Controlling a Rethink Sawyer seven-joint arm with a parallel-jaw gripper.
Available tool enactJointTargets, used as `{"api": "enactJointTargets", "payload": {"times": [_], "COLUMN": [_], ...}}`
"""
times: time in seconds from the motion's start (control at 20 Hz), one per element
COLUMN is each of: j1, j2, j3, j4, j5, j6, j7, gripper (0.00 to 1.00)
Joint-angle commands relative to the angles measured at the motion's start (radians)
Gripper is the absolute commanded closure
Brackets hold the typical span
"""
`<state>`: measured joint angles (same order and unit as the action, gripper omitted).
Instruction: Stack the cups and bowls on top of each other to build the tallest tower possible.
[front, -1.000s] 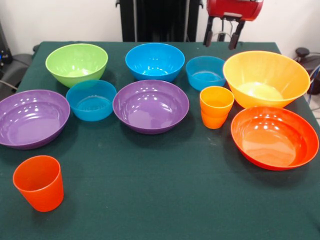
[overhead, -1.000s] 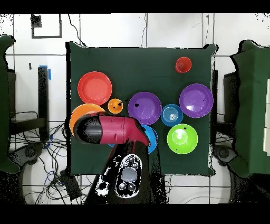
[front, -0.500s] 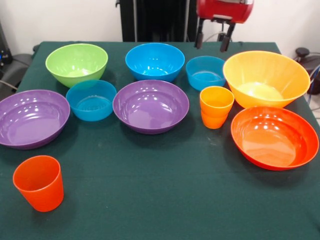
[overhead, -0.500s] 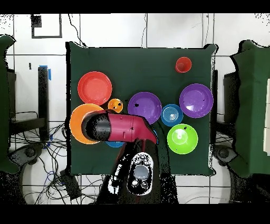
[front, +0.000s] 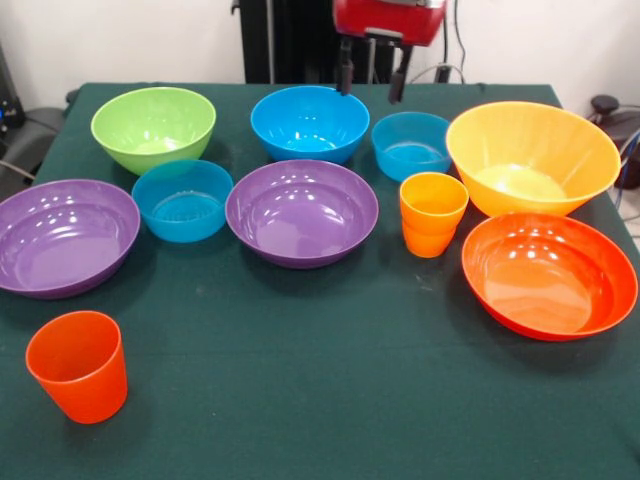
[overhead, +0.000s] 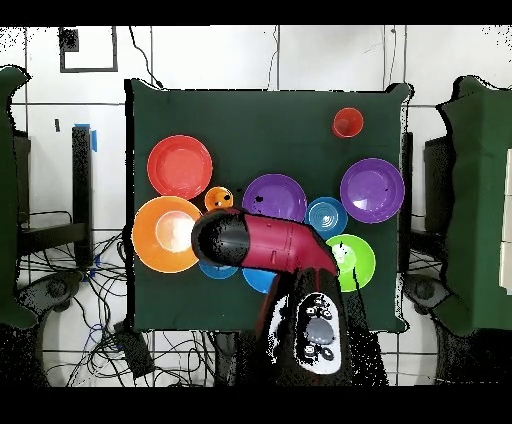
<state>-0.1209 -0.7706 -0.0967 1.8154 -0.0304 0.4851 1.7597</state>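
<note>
All cups and bowls stand apart on the green table; nothing is stacked. The large yellow-orange bowl (front: 532, 155) and the wide red-orange bowl (front: 548, 272) are at the right, with the yellow-orange cup (front: 432, 213) beside them. The medium blue bowl (front: 310, 122) and a small blue bowl (front: 412, 145) stand at the back. The lime green bowl (front: 153, 125), the second small blue bowl (front: 183, 198) and two purple bowls (front: 302, 210) (front: 62, 235) are to the left. The red-orange cup (front: 78, 365) is at the front left. My gripper (front: 371, 80) hangs open and empty above the gap between the two back blue bowls.
In the overhead view my red arm (overhead: 270, 245) covers the medium blue bowl and one small blue bowl. The table (front: 320, 400) has bare green cloth along its front. Cables and a black chair (front: 30, 130) lie beyond the table's edges.
My gripper has moved left along the back of the table, from above the large yellow-orange bowl's edge to above the gap between the blue bowls. No cup or bowl has moved.
</note>
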Motion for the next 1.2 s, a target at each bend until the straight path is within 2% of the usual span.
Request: {"api": "enactJointTargets", "payload": {"times": [0.05, 0.8, 1.2], "j1": [-0.022, -0.037, 0.018], "j2": [0.01, 0.017, 0.044], "j3": [0.124, 0.131, 0.11], "j4": [0.05, 0.06, 0.033], "j5": [-0.109, -0.157, -0.156], "j6": [-0.033, -0.069, -0.074], "j7": [-0.048, -0.008, 0.052], "gripper": [0.0, 0.0, 0.0]}}
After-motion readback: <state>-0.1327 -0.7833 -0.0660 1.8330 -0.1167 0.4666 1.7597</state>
